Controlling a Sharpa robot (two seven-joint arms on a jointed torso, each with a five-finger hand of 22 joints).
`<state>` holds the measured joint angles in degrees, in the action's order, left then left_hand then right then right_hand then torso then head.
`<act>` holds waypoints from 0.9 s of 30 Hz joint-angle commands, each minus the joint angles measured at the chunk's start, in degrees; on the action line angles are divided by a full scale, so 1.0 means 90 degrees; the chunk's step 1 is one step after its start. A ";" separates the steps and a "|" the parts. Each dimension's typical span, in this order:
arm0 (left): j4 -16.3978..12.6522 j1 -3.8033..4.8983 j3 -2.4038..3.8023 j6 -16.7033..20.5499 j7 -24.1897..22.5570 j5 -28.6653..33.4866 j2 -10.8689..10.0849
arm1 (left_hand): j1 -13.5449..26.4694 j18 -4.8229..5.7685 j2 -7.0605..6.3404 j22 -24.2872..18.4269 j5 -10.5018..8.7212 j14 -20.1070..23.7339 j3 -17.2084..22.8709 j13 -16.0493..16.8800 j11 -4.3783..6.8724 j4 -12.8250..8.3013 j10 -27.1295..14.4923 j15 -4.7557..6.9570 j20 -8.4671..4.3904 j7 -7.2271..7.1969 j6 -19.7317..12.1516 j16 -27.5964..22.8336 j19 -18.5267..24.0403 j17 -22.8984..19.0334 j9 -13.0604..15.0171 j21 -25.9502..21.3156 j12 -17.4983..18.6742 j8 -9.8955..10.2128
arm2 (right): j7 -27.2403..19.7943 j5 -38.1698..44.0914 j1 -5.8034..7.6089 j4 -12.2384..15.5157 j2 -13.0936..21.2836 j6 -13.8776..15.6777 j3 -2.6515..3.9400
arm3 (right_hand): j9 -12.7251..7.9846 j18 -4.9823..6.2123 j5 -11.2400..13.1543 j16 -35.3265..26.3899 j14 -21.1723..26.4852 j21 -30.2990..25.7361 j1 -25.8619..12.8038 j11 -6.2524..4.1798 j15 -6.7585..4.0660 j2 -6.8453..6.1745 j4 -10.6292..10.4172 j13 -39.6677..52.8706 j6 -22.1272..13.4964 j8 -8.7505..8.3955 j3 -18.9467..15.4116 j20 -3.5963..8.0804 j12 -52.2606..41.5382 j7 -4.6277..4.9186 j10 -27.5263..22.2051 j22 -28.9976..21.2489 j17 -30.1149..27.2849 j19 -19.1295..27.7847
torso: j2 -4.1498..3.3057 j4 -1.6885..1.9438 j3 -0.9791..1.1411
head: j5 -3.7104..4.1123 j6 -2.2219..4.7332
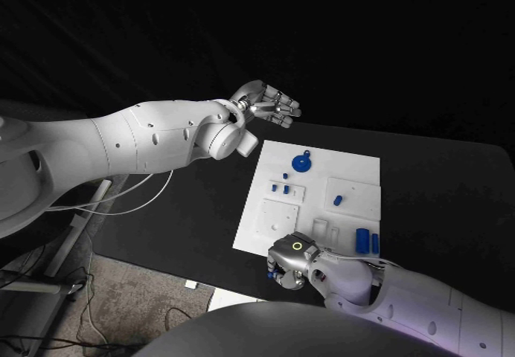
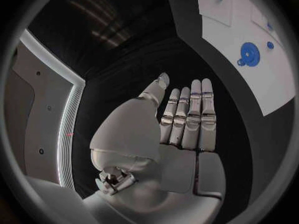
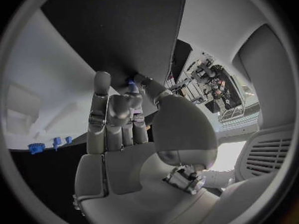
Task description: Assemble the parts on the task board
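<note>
In the head view the white task board (image 1: 281, 223) lies in the middle of the black desk (image 1: 429, 186), running from the lower centre of the frame up toward the upper right. A round blue disc-shaped part (image 1: 303, 161) sits near the board's upper end, small blue pegs (image 1: 281, 187) lie below it, one short blue part (image 1: 338, 199) rests in a square recess at mid-board, and two upright blue cylinders (image 1: 367, 239) stand near the lower right edge. The left hand (image 1: 269, 104) hangs above the desk at upper centre, off the board's top corner, touching nothing. The left wrist view adds that its fingers (image 2: 187, 117) are straight and side by side, thumb apart, palm bare. The right hand (image 1: 289, 260) sits at the board's lower edge, fingers curled down. The right wrist view shows what the head view also shows: a small blue part (image 3: 131, 86) pinched between thumb and fingertips, just at the desk's edge. Grey floor (image 1: 118, 297) with cables (image 1: 53, 312) fills the lower left of the head view.
</note>
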<state>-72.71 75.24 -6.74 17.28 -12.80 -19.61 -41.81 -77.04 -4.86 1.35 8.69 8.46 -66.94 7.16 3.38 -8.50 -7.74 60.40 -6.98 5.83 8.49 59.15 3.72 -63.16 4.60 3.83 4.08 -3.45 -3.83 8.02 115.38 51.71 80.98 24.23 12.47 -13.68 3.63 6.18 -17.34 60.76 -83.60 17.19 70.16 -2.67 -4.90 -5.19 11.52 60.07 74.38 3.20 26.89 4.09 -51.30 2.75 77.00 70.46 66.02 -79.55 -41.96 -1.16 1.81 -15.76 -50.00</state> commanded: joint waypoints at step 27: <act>-0.0018 0.0004 -0.0001 -0.0073 -0.0017 0.0022 -0.0025 | -0.0021 -0.0039 -0.0004 -0.0008 -0.0026 0.0038 0.0012 -0.0001 0.0005 0.0038 -0.0020 0.0016 0.0000 0.0001 -0.0039 -0.0023 -0.0040 0.0008 -0.0001 0.0032 0.0001 0.0017 | 0.0101 -0.0358 0.0305 0.0326 0.0450 0.0581 -0.0040 | 0.0012 0.0060 0.0001 0.0033 -0.0023 -0.0095 0.0190 -0.0008 -0.0017 -0.0157 -0.0283 0.0248 0.0069 0.0046 0.0079 0.0028 -0.0054 -0.0011 0.0112 0.0079 -0.0089 -0.0064 | -0.0002 0.0001 0.0000 | 0.0074 0.0000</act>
<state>-72.72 75.23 -6.78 17.22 -12.69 -19.61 -42.04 -77.04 -4.87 1.35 8.70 8.46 -66.93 7.16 3.38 -8.50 -7.74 60.40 -6.98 5.83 8.49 59.15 3.72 -63.16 4.60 3.83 4.08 -3.45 -3.83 8.93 114.10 54.40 83.53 28.13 16.75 -14.02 3.67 6.18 -17.37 60.91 -83.60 16.62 71.73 -2.86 -4.90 -6.75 9.00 62.25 74.68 3.45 27.60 4.50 -51.84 2.54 77.61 71.08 65.31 -79.95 -41.96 -1.18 1.79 -15.16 -50.00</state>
